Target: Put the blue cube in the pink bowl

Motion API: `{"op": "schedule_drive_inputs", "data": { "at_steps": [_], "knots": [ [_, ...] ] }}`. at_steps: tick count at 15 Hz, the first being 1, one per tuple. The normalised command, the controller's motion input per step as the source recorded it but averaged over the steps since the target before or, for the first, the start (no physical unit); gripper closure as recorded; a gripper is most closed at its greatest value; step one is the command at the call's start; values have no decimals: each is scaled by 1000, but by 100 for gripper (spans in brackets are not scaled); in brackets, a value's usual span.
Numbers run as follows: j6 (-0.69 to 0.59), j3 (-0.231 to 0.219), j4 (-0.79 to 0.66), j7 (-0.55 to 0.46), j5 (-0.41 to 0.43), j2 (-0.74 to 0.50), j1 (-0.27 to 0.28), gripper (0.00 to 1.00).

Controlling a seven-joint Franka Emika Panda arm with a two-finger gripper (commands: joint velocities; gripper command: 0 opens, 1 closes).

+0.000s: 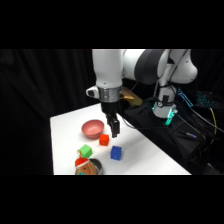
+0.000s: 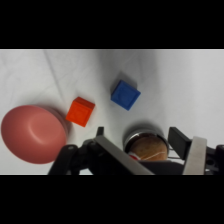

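The blue cube [image 1: 116, 153] [image 2: 125, 94] sits on the white table, near its front. The pink bowl [image 1: 92, 128] [image 2: 32, 134] stands empty further back and to the left, with a red cube [image 1: 104, 139] [image 2: 80, 110] between the two. My gripper [image 1: 114, 131] [image 2: 140, 140] hangs above the table just right of the red cube and behind the blue cube. Its fingers [image 2: 179, 141] are open and hold nothing. It touches neither the cube nor the bowl.
A green cube [image 1: 85, 150] lies left of the blue one. A round metal tin with brown contents [image 1: 90, 167] [image 2: 146, 146] stands at the table's front edge. Dark bags and cables [image 1: 165, 125] lie off the table's right side.
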Motion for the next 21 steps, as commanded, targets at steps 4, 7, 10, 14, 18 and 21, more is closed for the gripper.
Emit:
{"op": "schedule_drive_inputs", "data": {
  "at_steps": [4,7,10,14,18,21],
  "knots": [
    [458,-23,-334,447,47,-138,119,0],
    [404,-25,-192,468,50,-52,118,0],
    [318,-50,-118,470,-55,26,119,0],
    [251,-76,-35,384,-86,131,118,0],
    [208,-126,28,293,-86,173,131,0],
    [198,-127,26,205,-38,150,127,0]
  ]
}}
